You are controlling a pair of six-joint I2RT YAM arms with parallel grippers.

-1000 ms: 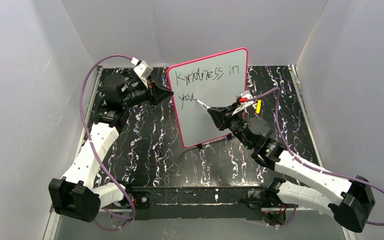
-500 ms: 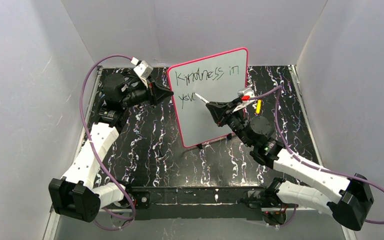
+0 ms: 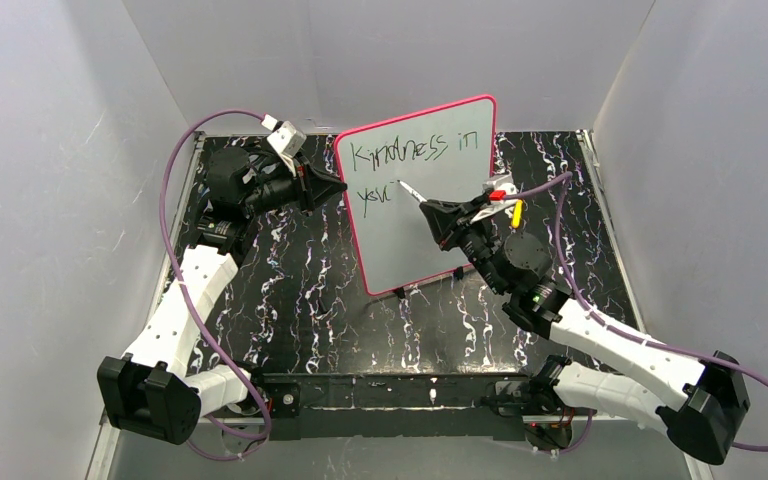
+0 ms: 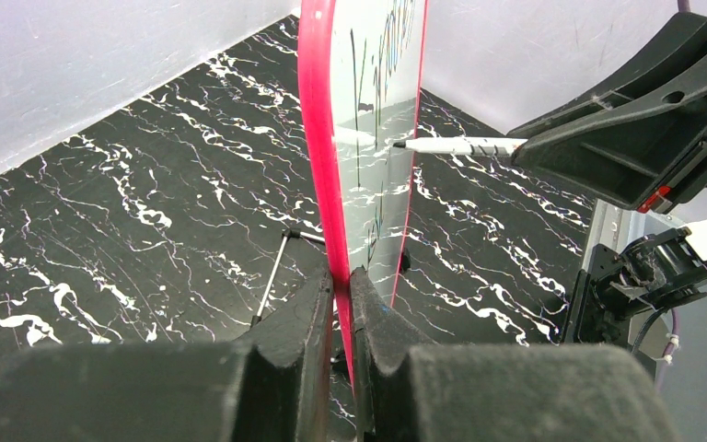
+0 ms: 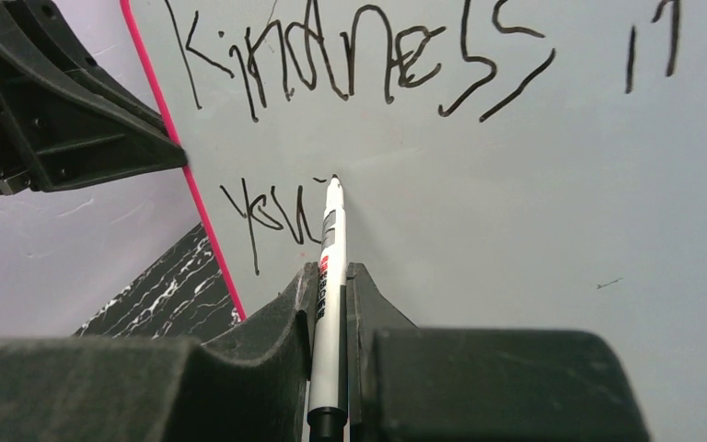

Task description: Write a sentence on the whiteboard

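Note:
The whiteboard point(image 3: 425, 235) stands upright on the black marbled table, pink-red frame point(image 4: 318, 138) around it. My left gripper point(image 3: 338, 188) is shut on its left edge, fingers point(image 4: 382, 322) either side of the frame. The sentence point(image 5: 350, 64) reads "Kindness in", with "you" point(image 5: 272, 216) and a short stroke starting the second line. My right gripper point(image 5: 332, 272) is shut on a white marker point(image 5: 331, 249), whose tip rests on the board just right of "you". In the left wrist view the marker point(image 4: 460, 145) meets the board face.
The marbled table point(image 3: 300, 290) is ringed by pale grey walls. The board's black feet point(image 3: 400, 292) stand near the table's middle. A thin metal leg point(image 4: 272, 276) props the board from behind. Purple cables loop from both arms.
The right gripper has carried the marker up and to the right, from the lower right end of "you" to its upper right end, and a short stroke has appeared there. The left gripper and board stay still.

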